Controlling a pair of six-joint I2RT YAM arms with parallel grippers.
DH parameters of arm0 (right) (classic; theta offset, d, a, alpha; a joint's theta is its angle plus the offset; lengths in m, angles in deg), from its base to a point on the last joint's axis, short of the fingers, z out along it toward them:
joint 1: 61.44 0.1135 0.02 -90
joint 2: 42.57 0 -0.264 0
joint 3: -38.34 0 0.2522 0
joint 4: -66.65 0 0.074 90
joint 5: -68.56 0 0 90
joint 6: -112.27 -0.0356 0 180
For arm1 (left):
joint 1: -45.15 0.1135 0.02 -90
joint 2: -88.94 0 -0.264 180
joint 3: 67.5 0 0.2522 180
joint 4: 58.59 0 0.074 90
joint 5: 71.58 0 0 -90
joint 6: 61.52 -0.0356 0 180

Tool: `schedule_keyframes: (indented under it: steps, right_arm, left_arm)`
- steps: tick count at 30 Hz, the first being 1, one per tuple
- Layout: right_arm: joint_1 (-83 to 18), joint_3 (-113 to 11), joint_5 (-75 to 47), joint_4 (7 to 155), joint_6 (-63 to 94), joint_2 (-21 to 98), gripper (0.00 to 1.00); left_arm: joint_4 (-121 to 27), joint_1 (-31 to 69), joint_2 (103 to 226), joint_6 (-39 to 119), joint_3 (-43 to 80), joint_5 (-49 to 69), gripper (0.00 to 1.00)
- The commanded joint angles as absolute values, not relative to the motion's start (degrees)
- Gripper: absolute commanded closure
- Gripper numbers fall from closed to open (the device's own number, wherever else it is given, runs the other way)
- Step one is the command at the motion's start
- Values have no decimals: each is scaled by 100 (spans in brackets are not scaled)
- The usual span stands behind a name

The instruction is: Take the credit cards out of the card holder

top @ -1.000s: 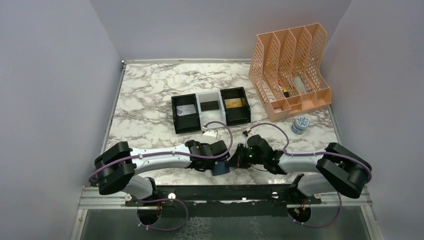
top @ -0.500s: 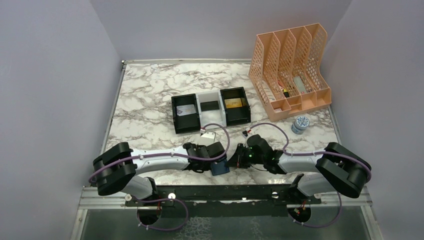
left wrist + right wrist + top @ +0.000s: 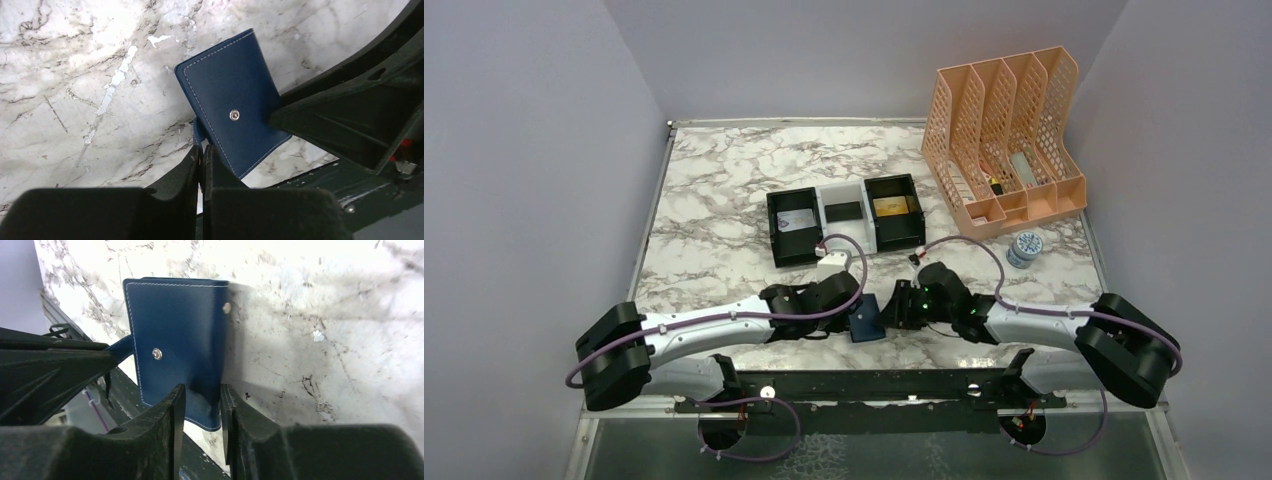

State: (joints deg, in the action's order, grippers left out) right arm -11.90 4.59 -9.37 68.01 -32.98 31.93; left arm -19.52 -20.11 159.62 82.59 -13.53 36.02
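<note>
The card holder (image 3: 865, 326), a shut navy wallet with a snap, lies on the marble near the front edge between both arms. My left gripper (image 3: 202, 147) is shut on the little side tab of the card holder (image 3: 232, 107). My right gripper (image 3: 202, 390) stands open, its fingers on either side of a corner of the card holder (image 3: 175, 335) with gaps showing. The credit cards lie in the tray: a silver one (image 3: 796, 222), a dark one (image 3: 845, 211) and a gold one (image 3: 892, 207).
The black-and-white tray (image 3: 770, 228) stands mid-table behind the arms. A tall peach file rack (image 3: 1004, 130) fills the back right, with a small round tin (image 3: 1024, 247) in front of it. The metal front rail (image 3: 874, 385) runs just below the wallet.
My left gripper has closed onto the wallet's tab. My right gripper has opened and let go of the wallet's edge. Both arms have shifted slightly.
</note>
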Motion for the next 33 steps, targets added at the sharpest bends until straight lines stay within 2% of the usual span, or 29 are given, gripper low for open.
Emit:
schedule_keyframes:
  steps: [1,4,7,14,25,33]
  right_arm:
    - [-1200,81,-1551,7639,-2836,2711,61]
    - [-1204,-103,-1882,8175,-2685,2430,48]
    - [-1202,-212,-1933,8383,-2519,2177,41]
    - [-1199,-497,-1393,8378,-2114,2015,32]
    - [-1196,-1095,-860,8665,-1570,3081,31]
    - [-1208,-1024,-2071,9144,-1743,2824,46]
  left_arm:
    - [-2245,-1954,15555,8188,-1403,3529,100]
    - [-2310,-1953,15418,8112,-1346,3460,100]
    - [-2372,-1954,15372,7965,-1248,3399,100]
    - [-2469,-1954,15653,7767,-987,3221,100]
    - [-2539,-1951,15677,7702,-869,3251,100]
    - [-2529,-1954,15513,7668,-845,3265,100]
